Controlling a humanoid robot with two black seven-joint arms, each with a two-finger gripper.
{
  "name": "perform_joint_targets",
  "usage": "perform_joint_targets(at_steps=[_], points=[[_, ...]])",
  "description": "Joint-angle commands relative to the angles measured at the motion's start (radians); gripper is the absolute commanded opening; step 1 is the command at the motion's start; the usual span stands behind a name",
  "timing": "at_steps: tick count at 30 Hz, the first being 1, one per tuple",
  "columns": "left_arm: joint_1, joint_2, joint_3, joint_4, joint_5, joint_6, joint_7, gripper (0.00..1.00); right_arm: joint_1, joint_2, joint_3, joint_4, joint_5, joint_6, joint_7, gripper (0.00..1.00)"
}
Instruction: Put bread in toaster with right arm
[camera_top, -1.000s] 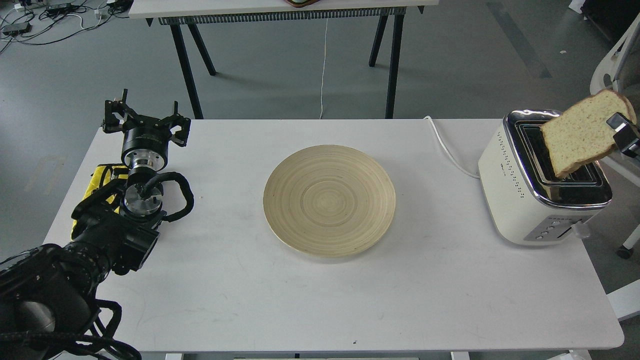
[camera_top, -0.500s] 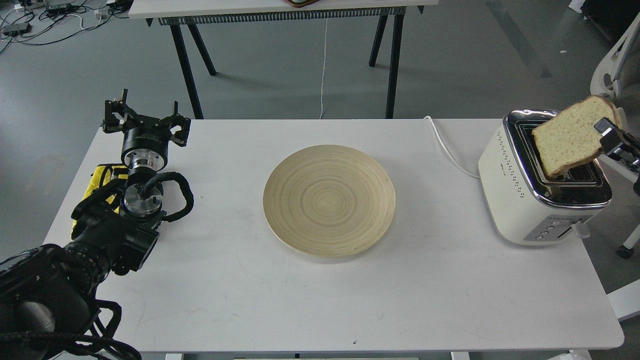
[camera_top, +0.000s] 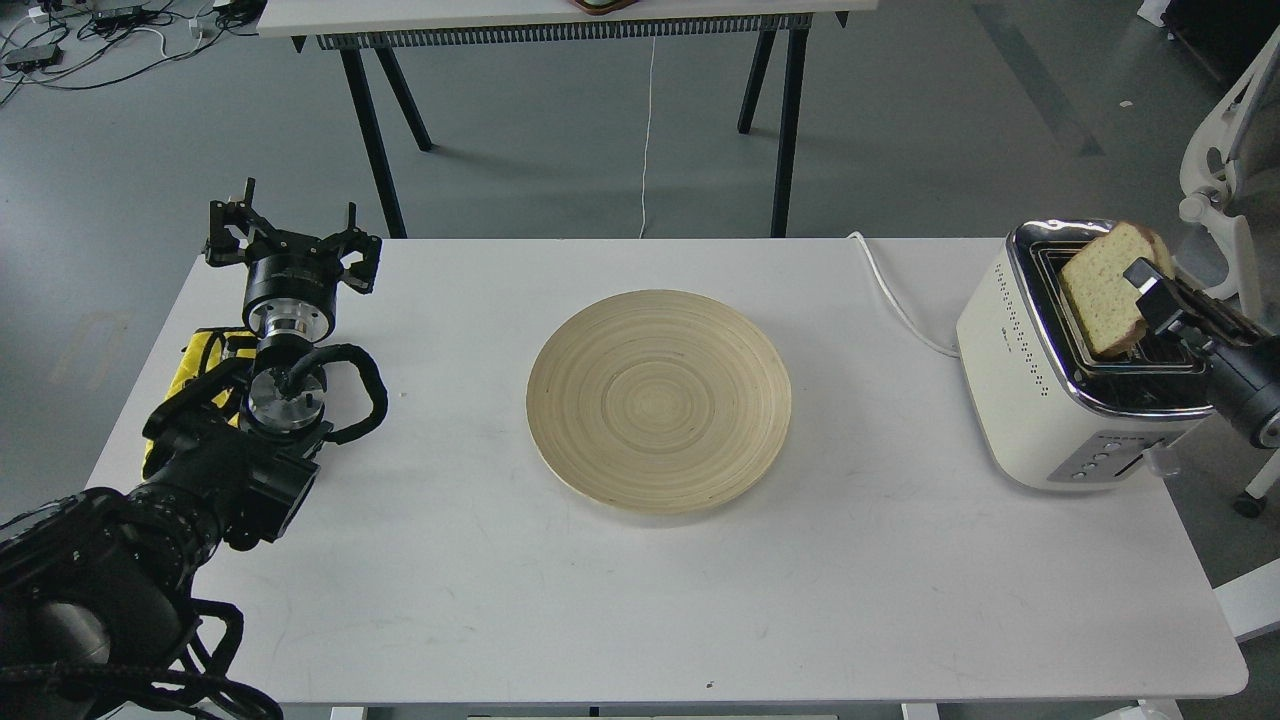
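Note:
The bread (camera_top: 1100, 290), a tan speckled slice with a brown crust, stands tilted with its lower part inside the left slot of the cream-white toaster (camera_top: 1040, 400) at the table's right end. My right gripper (camera_top: 1150, 285) comes in from the right edge and is shut on the slice's right edge, just above the chrome top. My left gripper (camera_top: 292, 245) is open and empty at the table's far left, well away from the toaster.
A round wooden plate (camera_top: 658, 400) lies bare in the middle of the white table (camera_top: 600, 600). The toaster's white cord (camera_top: 900, 305) runs back over the table. A yellow item (camera_top: 200, 365) lies by my left arm. A white chair (camera_top: 1225, 170) stands at right.
My right gripper has moved down and left with the bread. The slice has gone from hovering over the toaster to standing partly inside the slot. The left arm has not moved.

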Motion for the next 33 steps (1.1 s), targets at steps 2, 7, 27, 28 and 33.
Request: perform_joint_targets(at_steps=[2,7,27,28,33], points=[[0.000,0.000,0.000,0.000,0.000,0.000,0.000,1.00,0.005,0.009,-0.005,0.001,0.009,0.001,0.000,0.99],[0.000,0.000,0.000,0.000,0.000,0.000,0.000,1.00,0.054,-0.002,0.020,0.050,0.017,0.021,-0.012,0.99],[0.001,0.000,0.000,0.000,0.000,0.000,0.000,1.00,0.052,0.432,0.458,0.088,0.545,0.151,0.031,0.99],[0.000,0.000,0.000,0.000,0.000,0.000,0.000,1.00,0.042,0.464,0.466,0.076,0.545,0.151,0.059,0.99],[0.000,0.000,0.000,0.000,0.000,0.000,0.000,1.00,-0.009,0.651,0.506,-0.022,0.548,0.194,0.059,0.99]])
